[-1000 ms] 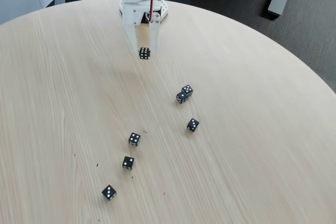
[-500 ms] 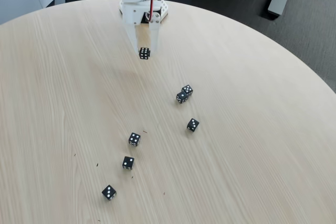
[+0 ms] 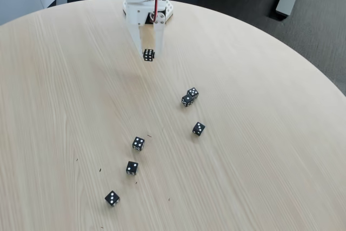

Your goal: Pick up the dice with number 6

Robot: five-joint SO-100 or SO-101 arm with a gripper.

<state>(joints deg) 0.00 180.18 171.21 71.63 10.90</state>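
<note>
white two-finger gripper (image 3: 148,52) pinches the small black six-pip cube die (image 3: 148,54) near the round wooden table's (image 3: 259,133) far edge; lift straight, grip firm.

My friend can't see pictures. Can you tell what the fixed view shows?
A white robot gripper holds a black die showing six above a round wooden table. Six more black dice lie scattered on the table nearer the camera, two of them touching.
</note>
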